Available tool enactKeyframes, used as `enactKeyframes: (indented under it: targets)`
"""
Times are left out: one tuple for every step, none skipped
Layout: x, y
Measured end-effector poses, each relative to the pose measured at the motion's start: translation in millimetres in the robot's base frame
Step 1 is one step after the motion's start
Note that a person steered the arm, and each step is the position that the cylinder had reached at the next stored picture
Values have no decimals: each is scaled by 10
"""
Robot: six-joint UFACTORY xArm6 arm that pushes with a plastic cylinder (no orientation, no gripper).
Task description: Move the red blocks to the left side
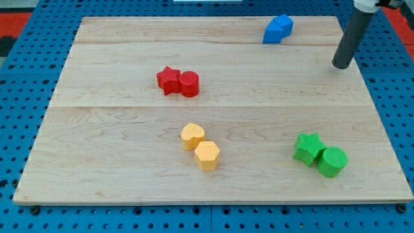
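Your rod carries no jaws, and my tip (341, 66) sits near the board's right edge, well apart from the touching red star (168, 80) and red cylinder (189, 84) lying toward the view's left, mid-board.

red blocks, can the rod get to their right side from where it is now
Probably yes. My tip sits near the view's right edge, and the bare board between it and the red cylinder and red star holds nothing. The blue blocks lie above that path.

A pale wooden board (213, 123) lies on a blue perforated table (19, 129), evenly lit.
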State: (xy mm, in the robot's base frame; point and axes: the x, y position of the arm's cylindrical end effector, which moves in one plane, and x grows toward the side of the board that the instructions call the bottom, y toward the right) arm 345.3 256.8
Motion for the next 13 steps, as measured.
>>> enactKeyframes:
  targets:
    - [119, -332]
    - [604, -1064]
    - [672, -1850]
    - [600, -2690]
    - [440, -3346]
    - [148, -3513]
    - [-149, -4306]
    - [-400, -4253]
    - [-743, -4662]
    - [-839, -4974]
    - [-521, -4968]
    - [-200, -4762]
    - [-182, -4254]
